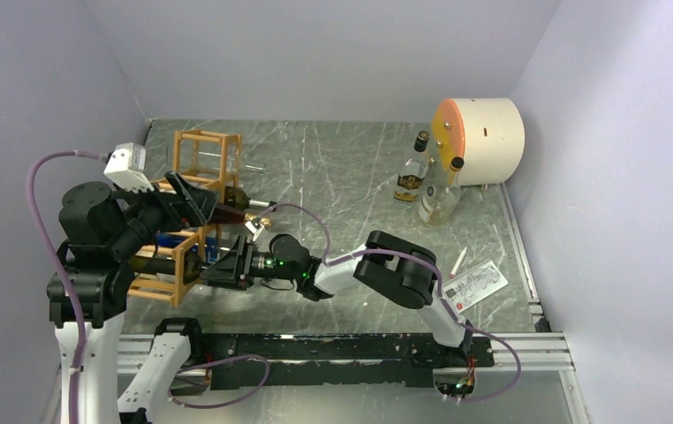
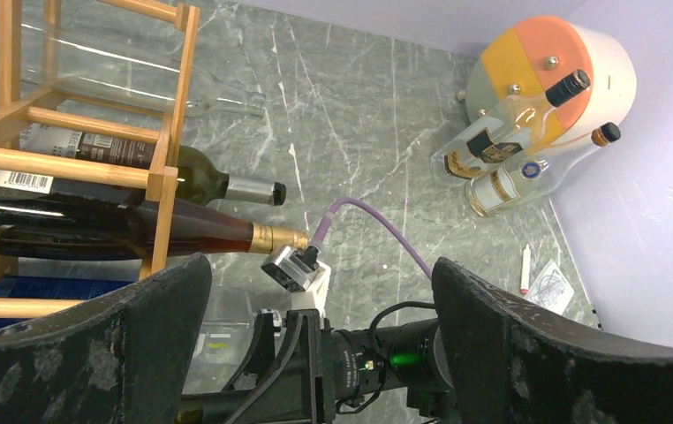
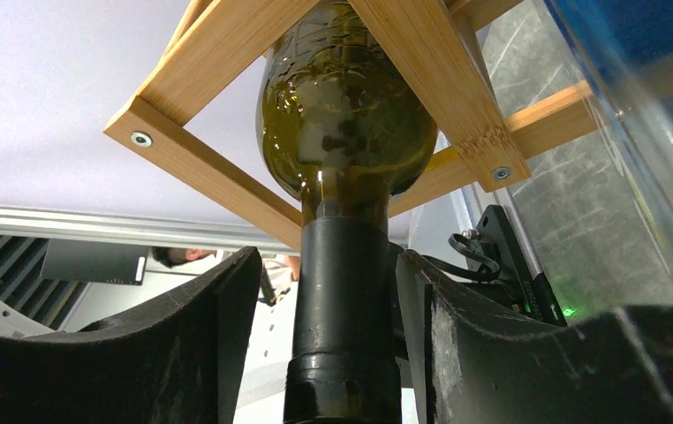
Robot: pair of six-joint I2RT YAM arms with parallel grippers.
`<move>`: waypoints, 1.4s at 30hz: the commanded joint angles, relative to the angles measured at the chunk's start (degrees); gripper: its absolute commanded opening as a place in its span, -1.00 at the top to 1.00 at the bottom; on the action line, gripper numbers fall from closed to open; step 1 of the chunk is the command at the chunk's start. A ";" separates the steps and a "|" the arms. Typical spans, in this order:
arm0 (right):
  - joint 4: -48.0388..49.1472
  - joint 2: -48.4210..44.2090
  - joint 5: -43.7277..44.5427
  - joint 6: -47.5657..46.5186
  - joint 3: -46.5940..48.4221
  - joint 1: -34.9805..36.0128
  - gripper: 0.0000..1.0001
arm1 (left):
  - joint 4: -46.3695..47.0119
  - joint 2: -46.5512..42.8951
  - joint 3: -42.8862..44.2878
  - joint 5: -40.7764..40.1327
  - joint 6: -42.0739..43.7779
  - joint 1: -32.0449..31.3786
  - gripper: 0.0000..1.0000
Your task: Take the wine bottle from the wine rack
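the wine bottle (image 3: 346, 132) lies inside the wine rack (image 3: 200, 168), neck poking out. our right jaws sit around that neck; we cannot tell if they squeeze yet. our left jaws are spread wide, empty. pulling it out is not done.

Black joints (image 1: 404, 269), white links (image 1: 348, 265); a purple cable (image 1: 37, 185) leaves each wrist (white camera box (image 1: 127, 168) behind the left fingers (image 2: 94, 353)); finger pads (image 3: 121, 353) black, scuffed grey.

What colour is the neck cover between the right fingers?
The neck cover is black; right wrist view.
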 commanded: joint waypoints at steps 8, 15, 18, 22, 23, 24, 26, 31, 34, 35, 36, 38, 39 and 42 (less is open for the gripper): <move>-2.46 0.92 3.06 -2.02 1.08 -0.50 -0.20 | 1.31 0.26 1.67 0.96 0.46 0.58 -0.97; -4.90 0.41 3.78 -4.14 1.93 -1.07 -0.11 | 0.59 -0.21 1.63 -0.22 0.98 0.58 -0.97; -4.67 0.75 4.06 -3.96 2.12 -1.27 -0.05 | -0.09 -0.11 1.62 -0.65 0.77 0.58 -0.97; -5.17 0.98 3.83 -4.14 2.79 -2.00 -0.12 | 0.52 -0.26 1.36 0.10 1.02 0.58 -0.97; -5.37 0.88 3.98 -4.30 2.87 -2.10 -0.13 | 0.04 -0.08 1.76 -0.09 1.06 0.58 -0.97; -5.38 0.76 4.11 -4.47 2.98 -2.09 -0.13 | -0.40 -0.07 2.13 -0.19 1.23 0.58 -0.97; -6.00 0.44 4.32 -4.81 3.27 -2.14 -0.12 | -0.51 -0.71 2.13 -1.06 1.25 0.58 -0.97; -6.44 0.23 4.92 -5.01 3.11 -2.22 0.12 | -1.06 0.02 2.58 -0.42 1.27 0.58 -0.97; -5.00 0.87 3.86 -3.81 2.96 -2.34 0.31 | -1.12 -0.48 2.90 -0.92 1.26 0.58 -0.97; -5.13 0.76 3.76 -4.16 3.12 -2.37 0.29 | -0.81 -0.73 2.73 -0.97 1.25 0.58 -0.97; -5.72 0.40 3.73 -4.67 3.22 -2.33 0.22 | -0.73 -0.80 2.68 -0.99 1.25 0.58 -0.97; -7.08 -0.19 3.76 -5.88 3.28 -2.18 -0.01 | -1.19 -0.50 2.90 -1.09 1.25 0.58 -0.97; -7.61 -0.50 3.70 -6.27 3.33 -2.17 -0.10 | -1.44 -0.37 3.03 -0.87 1.25 0.58 -0.97; -8.57 -0.76 3.42 -6.58 3.17 -2.09 -0.16 | -0.78 -0.97 2.12 -1.07 1.18 0.58 -0.97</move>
